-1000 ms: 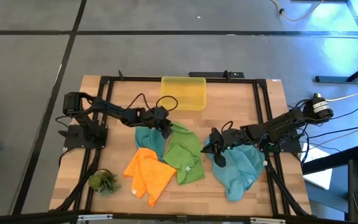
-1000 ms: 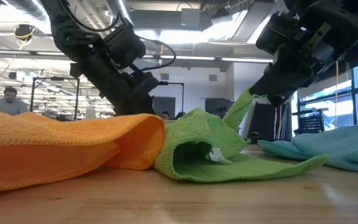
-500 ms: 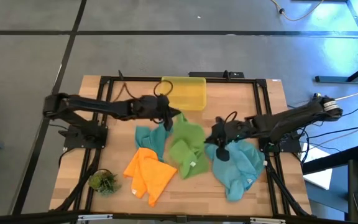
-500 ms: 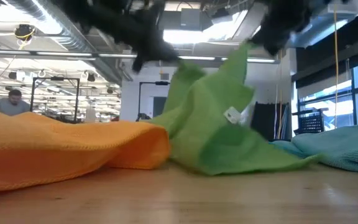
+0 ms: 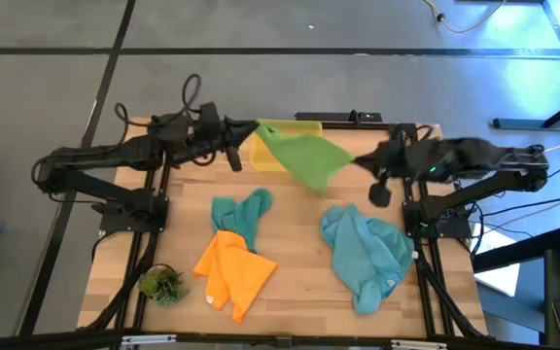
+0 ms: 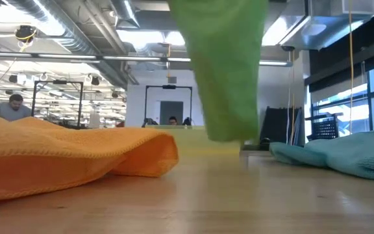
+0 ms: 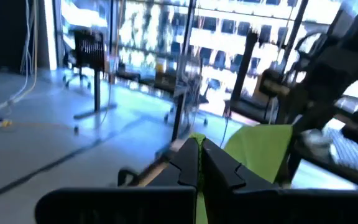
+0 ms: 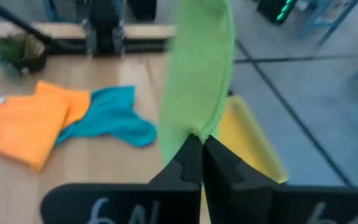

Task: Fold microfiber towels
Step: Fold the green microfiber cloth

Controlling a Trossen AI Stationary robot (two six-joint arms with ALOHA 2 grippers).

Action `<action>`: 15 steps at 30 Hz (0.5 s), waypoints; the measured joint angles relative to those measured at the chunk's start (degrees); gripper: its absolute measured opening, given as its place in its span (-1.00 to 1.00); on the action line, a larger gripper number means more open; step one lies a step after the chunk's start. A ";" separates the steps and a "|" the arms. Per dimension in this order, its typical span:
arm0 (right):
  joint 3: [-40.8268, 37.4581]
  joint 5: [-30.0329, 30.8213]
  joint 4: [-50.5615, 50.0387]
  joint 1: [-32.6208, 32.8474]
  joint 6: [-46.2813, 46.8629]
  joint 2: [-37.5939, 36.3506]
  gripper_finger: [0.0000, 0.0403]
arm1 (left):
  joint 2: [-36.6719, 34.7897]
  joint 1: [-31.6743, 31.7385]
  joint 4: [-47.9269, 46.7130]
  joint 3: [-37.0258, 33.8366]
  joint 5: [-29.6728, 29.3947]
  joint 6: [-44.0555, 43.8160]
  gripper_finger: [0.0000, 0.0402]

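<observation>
High view: the left gripper (image 5: pixel 244 138) and the right gripper (image 5: pixel 366 158), each clamped on a corner, stretch the green towel (image 5: pixel 302 158) in the air at the table's twelve o'clock, over the yellow bin (image 5: pixel 265 156). An orange towel (image 5: pixel 231 270) and two teal towels (image 5: pixel 242 213) lie below.

Low view: the green cloth hangs clear of the wood.

Wrist views: both sets of fingers (image 7: pixel 191 163) pinch green fabric. The spreading step seems under way; next it likely needs laying flat.
</observation>
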 joint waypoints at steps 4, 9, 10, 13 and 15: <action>6.36 0.29 -3.16 -1.85 -2.15 0.08 -0.99 | -0.45 0.00 -0.58 1.31 -0.84 0.16 -1.00; 11.45 0.28 -6.23 -4.70 -4.72 0.74 -0.99 | -0.45 0.55 0.01 1.31 -4.52 0.43 -1.00; 12.05 0.29 -6.21 -5.38 -5.15 0.80 -0.99 | -0.34 0.96 0.14 1.31 -5.45 0.62 -1.00; 12.64 0.26 -7.98 -7.71 -6.25 1.04 -0.99 | -0.18 1.88 -0.59 1.31 -6.25 0.10 -1.00; 12.08 -0.06 -9.25 -8.90 -6.25 1.18 -0.99 | 0.56 1.74 -0.48 1.34 -6.43 0.16 -1.00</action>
